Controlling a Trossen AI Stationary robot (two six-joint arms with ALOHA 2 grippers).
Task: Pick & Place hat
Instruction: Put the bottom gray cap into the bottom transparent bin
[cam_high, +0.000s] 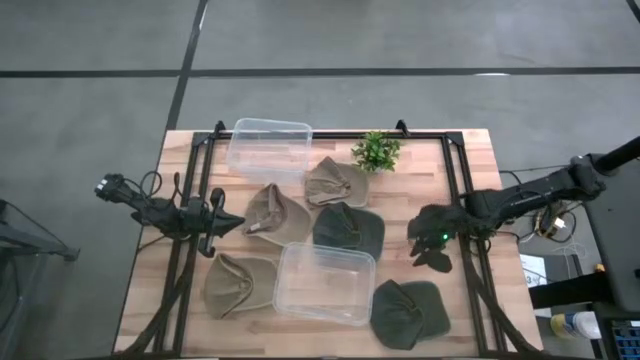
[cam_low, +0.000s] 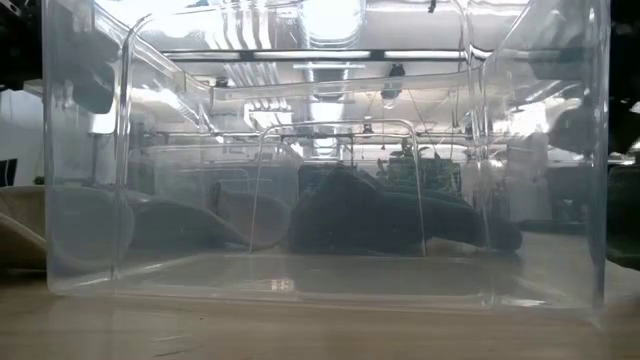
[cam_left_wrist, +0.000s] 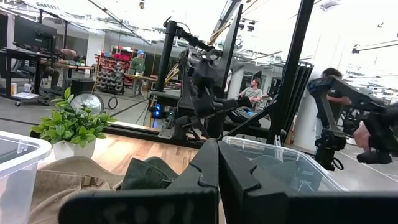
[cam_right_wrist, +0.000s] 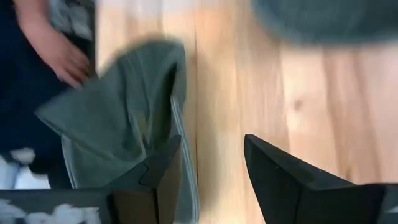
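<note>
Several soft hats lie flat on the wooden table: tan ones (cam_high: 275, 212), (cam_high: 335, 180), (cam_high: 238, 283) and dark green ones (cam_high: 348, 228), (cam_high: 408, 310). My right gripper (cam_high: 432, 248) is open near the right rail, pointing down. In its wrist view the fingers (cam_right_wrist: 211, 168) straddle bare wood, and a crumpled grey-green hat (cam_right_wrist: 118, 118) lies against one finger by the table's edge. In the high view this hat is the large dark green one at the front right. My left gripper (cam_high: 226, 222) waits shut at the left rail (cam_left_wrist: 217, 180). My right gripper stands open over the table. One finger (cam_right_wrist: 163, 163) overlaps the grey-green hat's edge (cam_right_wrist: 177, 124), and I cannot tell whether it touches. The hat lies on the wood, not lifted.
One clear container (cam_high: 322, 283) sits near the front edge and fills the low view (cam_low: 320, 150); another (cam_high: 268, 148) stands at the far edge, just left of centre. A small plant (cam_high: 376, 152) is at the far edge. Black frame rails (cam_high: 470, 200) flank the table. Something like a person's hand (cam_right_wrist: 62, 56) shows beyond the edge.
</note>
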